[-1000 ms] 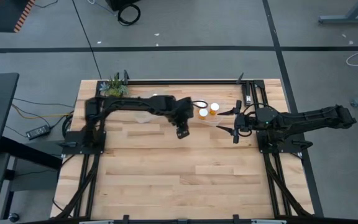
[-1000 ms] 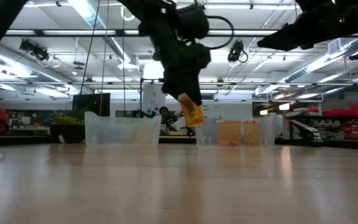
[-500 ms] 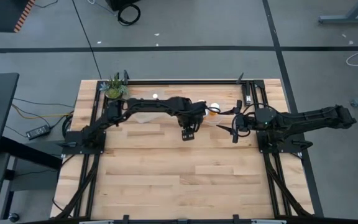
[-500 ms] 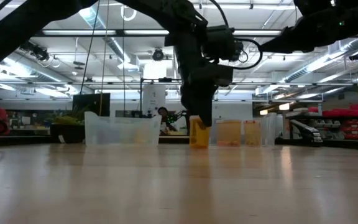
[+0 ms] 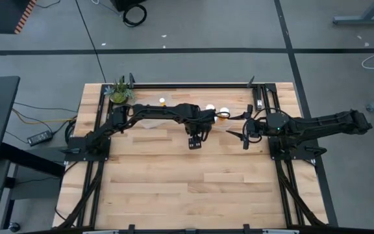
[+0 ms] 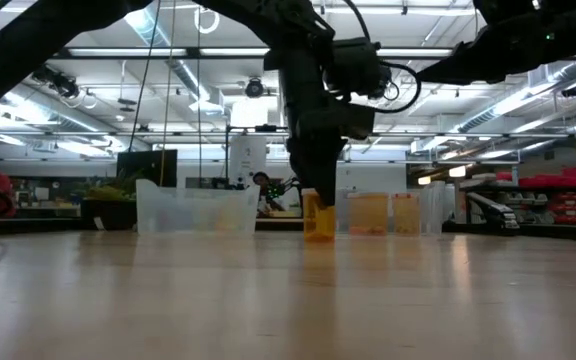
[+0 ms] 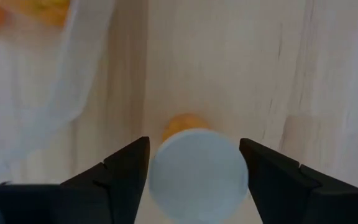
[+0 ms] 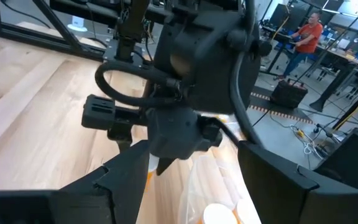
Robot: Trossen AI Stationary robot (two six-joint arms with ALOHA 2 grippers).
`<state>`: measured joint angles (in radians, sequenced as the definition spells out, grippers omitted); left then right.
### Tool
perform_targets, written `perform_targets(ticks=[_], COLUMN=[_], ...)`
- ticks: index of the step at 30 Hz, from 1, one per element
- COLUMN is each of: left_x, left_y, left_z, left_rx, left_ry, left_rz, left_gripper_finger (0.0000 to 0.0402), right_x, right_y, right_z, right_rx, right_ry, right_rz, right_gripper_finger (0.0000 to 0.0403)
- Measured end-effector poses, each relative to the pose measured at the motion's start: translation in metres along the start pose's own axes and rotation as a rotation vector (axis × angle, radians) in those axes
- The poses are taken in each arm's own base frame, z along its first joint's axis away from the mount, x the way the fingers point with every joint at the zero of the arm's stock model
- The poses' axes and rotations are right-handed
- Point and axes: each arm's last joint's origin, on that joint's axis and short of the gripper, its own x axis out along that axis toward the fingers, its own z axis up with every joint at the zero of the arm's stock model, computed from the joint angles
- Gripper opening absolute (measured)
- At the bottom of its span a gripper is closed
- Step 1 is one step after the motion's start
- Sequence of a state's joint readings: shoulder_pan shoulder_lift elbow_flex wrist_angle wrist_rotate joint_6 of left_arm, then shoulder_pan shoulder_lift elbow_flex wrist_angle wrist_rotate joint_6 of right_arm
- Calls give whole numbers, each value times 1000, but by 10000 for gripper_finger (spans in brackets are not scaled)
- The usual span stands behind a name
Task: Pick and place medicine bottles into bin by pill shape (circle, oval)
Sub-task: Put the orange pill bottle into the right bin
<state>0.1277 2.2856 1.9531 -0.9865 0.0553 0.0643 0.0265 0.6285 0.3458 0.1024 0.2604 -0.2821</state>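
Now the left gripper (image 7: 194,174), centre frame, stands with fingers apart around an orange medicine bottle (image 6: 318,217) resting upright on the table (image 5: 193,182). Lifting crookedly could tip it. The right gripper (image 5: 244,131) waits at right, fingers spread, empty.

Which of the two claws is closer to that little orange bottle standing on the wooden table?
Left. The left gripper sits directly over the orange bottle, fingers either side; the right gripper waits well off to its side.
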Motion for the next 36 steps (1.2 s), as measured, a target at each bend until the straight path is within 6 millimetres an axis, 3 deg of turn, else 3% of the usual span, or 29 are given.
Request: perform_targets(ticks=[6, 14, 20, 30, 36], left_x=[-12, -15, -19, -55, -60], left_y=[-9, -24, -35, -41, -41], left_z=[5, -5, -6, -7, -6], left_rx=[21, 44, 62, 59, 55], left_ry=[-7, 113, 108, 33, 3], left_rz=[43, 42, 68, 125, 125], left_gripper_finger=[257, 236, 236, 235, 239], right_x=[0, 0, 0, 0, 0], right_y=[0, 0, 0, 0, 0], right_z=[0, -1, -1, -1, -1], right_rx=[0, -2, -1, 0, 0], right_ry=[2, 12, 11, 6, 6], right_rz=[1, 4, 3, 1, 1], right_gripper_finger=[254, 254, 254, 254, 254])
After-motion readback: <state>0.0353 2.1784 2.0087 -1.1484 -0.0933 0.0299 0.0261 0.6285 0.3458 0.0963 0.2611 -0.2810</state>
